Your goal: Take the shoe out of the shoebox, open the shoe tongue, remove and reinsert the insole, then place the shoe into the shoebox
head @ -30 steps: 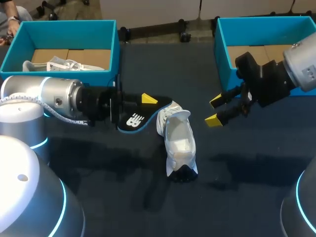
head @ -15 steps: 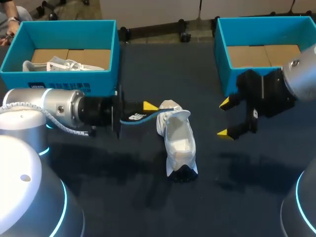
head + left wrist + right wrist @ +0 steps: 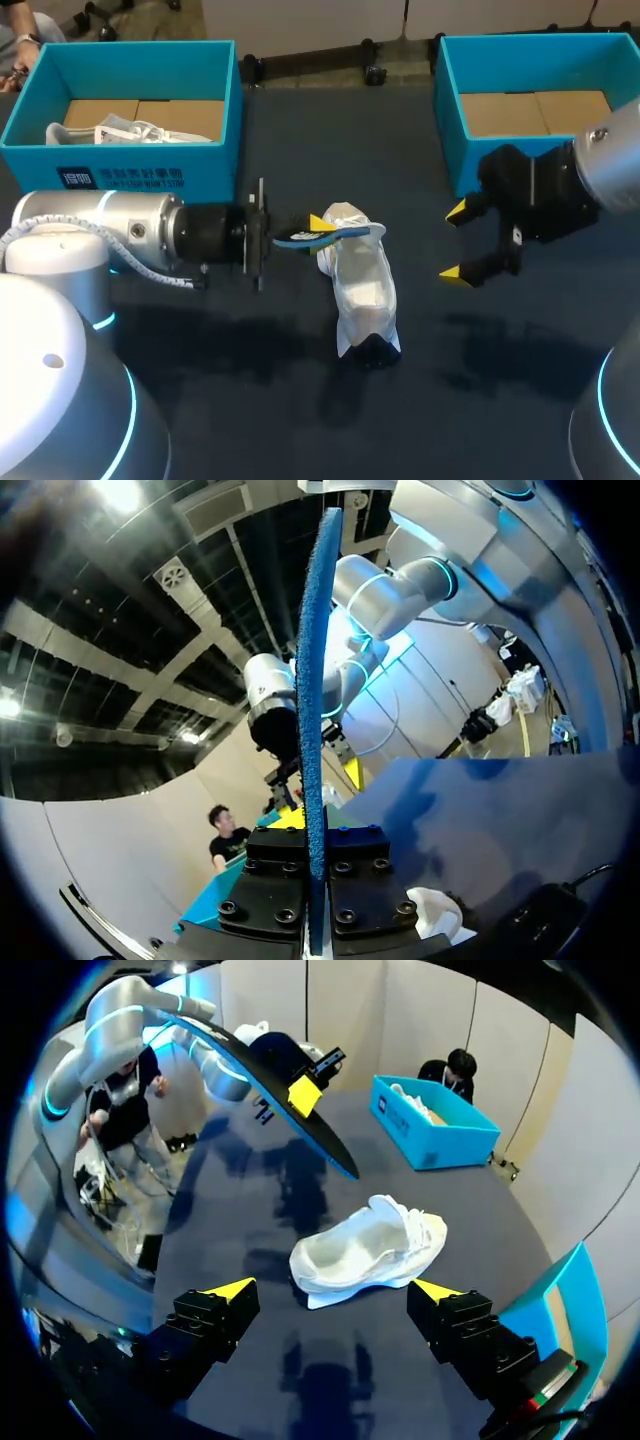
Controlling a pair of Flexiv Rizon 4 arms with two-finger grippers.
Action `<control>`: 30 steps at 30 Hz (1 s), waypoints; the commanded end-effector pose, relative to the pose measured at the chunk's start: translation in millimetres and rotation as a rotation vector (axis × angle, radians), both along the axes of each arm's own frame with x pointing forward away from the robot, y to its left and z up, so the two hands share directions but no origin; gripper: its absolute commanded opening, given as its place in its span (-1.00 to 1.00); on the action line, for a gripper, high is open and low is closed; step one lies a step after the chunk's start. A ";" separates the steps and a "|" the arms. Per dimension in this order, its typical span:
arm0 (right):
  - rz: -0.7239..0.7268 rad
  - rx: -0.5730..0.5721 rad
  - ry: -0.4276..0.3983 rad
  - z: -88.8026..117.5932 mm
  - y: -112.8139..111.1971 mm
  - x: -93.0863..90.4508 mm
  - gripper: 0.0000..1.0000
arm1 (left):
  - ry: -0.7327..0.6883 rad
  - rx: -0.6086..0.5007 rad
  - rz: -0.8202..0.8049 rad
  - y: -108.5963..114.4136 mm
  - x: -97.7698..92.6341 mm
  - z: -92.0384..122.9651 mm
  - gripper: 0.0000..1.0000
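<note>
left end effector [image 3: 321, 227] clamps insole [image 3: 294, 240] | shoebox [image 3: 215, 150] label [image 3: 120, 179]: print, probably unreadable

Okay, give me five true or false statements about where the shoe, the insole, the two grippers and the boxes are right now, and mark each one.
1. The white shoe lies on the table, outside both boxes. True.
2. The right gripper is shut on the shoe. False: it is open, off to the side of the shoe, and holds nothing.
3. The left gripper is shut on the insole. True.
4. The insole sits inside the shoe. False: it is out of the shoe, held in the left gripper near the shoe's opening.
5. The right shoebox holds a shoe. False: only its cardboard bottom shows. The left shoebox is the one with another shoe in it.
</note>
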State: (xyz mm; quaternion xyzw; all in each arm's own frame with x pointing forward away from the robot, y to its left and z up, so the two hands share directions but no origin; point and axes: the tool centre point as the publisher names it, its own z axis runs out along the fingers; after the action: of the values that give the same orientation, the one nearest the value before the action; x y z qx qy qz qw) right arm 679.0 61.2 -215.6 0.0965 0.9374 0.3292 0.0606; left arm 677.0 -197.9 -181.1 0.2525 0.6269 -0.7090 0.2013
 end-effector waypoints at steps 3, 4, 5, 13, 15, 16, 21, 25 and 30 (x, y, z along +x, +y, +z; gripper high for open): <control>0.026 -0.069 -0.160 -14.6 -0.1 -0.4 1.00 | 0.007 0.001 0.033 -3.4 -4.8 -4.1 -1.00; 0.027 -0.077 -0.179 -15.6 -0.2 0.0 1.00 | 0.008 0.002 0.033 -2.8 -4.9 -4.4 -1.00; 0.028 -0.084 -0.209 -16.8 -0.7 2.1 1.00 | 0.010 0.005 0.032 -1.9 -4.9 -5.4 -1.00; 0.077 -0.130 -0.234 -32.7 -1.6 19.8 1.00 | 0.028 0.012 0.039 -3.6 -8.5 -21.3 -1.00; 0.085 -0.135 -0.219 -39.0 -1.3 23.7 1.00 | 0.031 0.017 0.041 -3.8 -9.8 -25.7 -1.00; 0.089 -0.141 -0.218 -41.6 -0.3 25.4 1.00 | 0.033 0.018 0.044 -3.6 -10.2 -27.3 -1.00; 0.118 -0.186 -0.181 -52.6 6.4 31.9 1.00 | 0.042 0.028 0.048 -1.4 -13.3 -35.3 -1.00; 0.135 -0.200 -0.169 -60.6 11.9 37.0 1.00 | 0.048 0.035 0.044 -1.2 -15.0 -40.9 -1.00; 0.169 -0.236 -0.145 -68.4 20.0 46.6 1.00 | 0.061 0.033 0.049 -1.3 -13.6 -48.6 -1.00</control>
State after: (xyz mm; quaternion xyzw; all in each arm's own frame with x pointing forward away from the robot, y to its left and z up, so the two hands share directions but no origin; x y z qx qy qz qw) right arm 707.8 63.7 -275.5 -0.0126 0.9615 0.2425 0.1287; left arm 663.8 -198.0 -225.6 0.2201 0.6522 -0.6991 0.1936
